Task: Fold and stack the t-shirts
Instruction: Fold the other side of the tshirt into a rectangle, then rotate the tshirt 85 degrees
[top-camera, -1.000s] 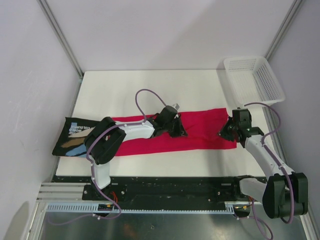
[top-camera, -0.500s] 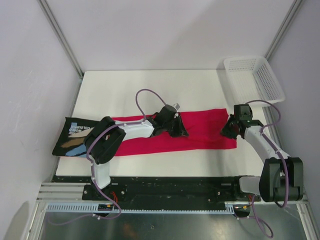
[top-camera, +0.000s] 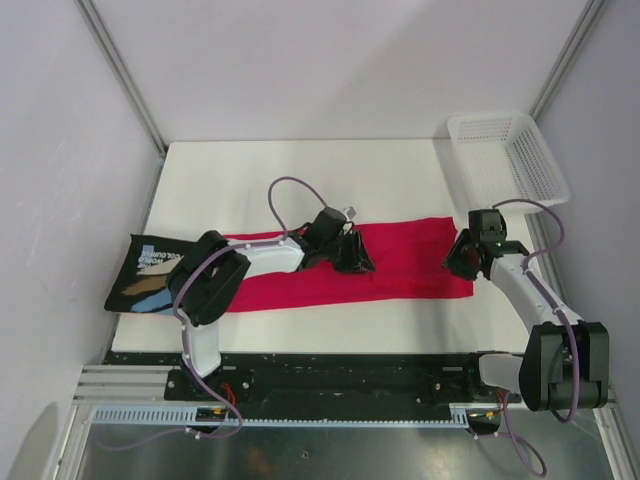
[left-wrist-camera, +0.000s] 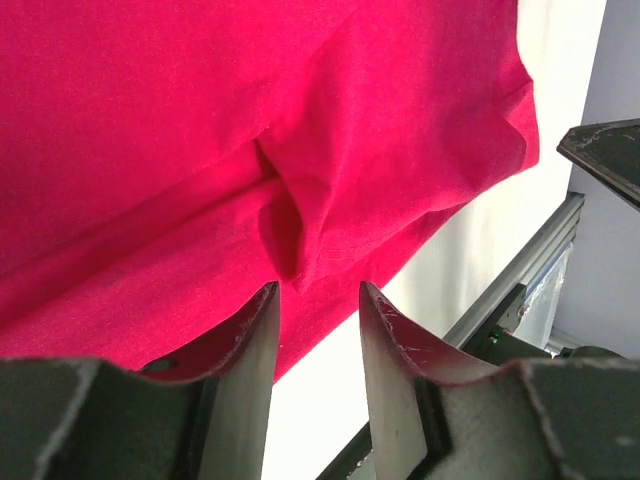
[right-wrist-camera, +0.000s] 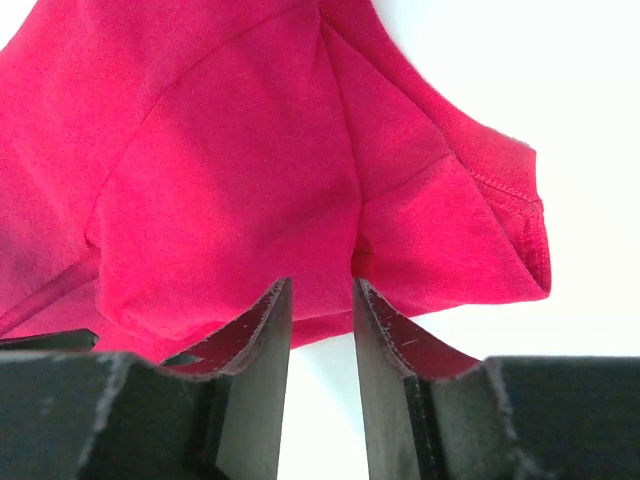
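Observation:
The crimson-pink shirt (top-camera: 410, 262) lies as a long folded strip across the middle of the white table (top-camera: 300, 180). My left gripper (top-camera: 356, 263) is open at the strip's middle, its jaws just above a small raised crease of the shirt (left-wrist-camera: 200, 120). My right gripper (top-camera: 461, 262) is open at the strip's right end, its jaws over the near edge of the shirt (right-wrist-camera: 230, 150) beside a bunched hemmed corner (right-wrist-camera: 500, 220). The black shirt (top-camera: 147, 274) with its white, tan and light-blue print lies folded at the table's left edge, apart from both grippers.
A white plastic mesh basket (top-camera: 505, 155) stands at the back right corner. Metal frame posts rise at both back corners. A black rail (top-camera: 350, 365) runs along the table's near edge. Bare table shows behind the red strip.
My right arm has opened its gripper partway and turned its wrist a little at the shirt's right end. My left gripper has barely shifted. The shirts lie as before.

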